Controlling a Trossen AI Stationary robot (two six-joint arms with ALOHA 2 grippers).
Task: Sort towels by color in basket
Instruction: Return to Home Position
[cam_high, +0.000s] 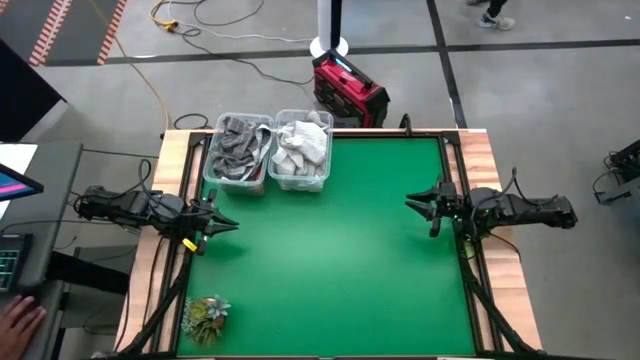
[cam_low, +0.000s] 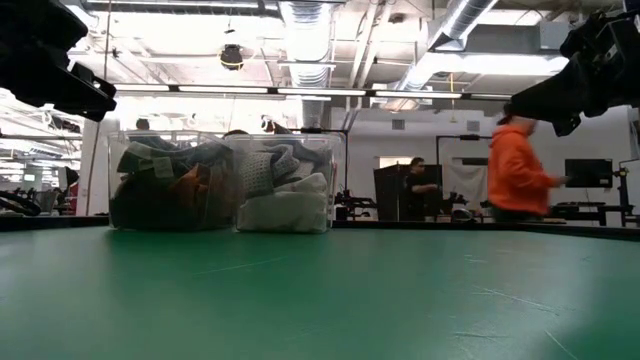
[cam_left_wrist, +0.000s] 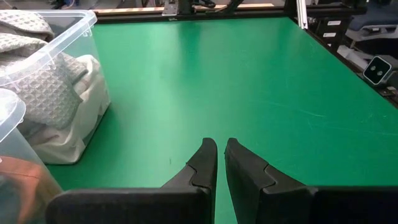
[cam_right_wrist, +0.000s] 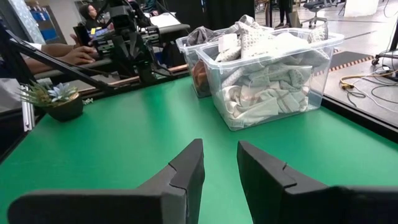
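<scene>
Towels fill two bins, dark beside pale; left pincer almost together, right pincer apart.

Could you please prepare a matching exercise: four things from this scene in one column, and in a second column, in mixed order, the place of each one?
Column one
1. bin of dark towels
2. bin of pale towels
3. small plant
4. right tool

Column two
A. corner of the table on the left arm's side, apart from the bins
B. over the table's right side, holding nothing
C. the bin nearer the right arm
D. the bin nearer the left arm

Pairs: 1-D, 2-C, 3-A, 4-B
</scene>
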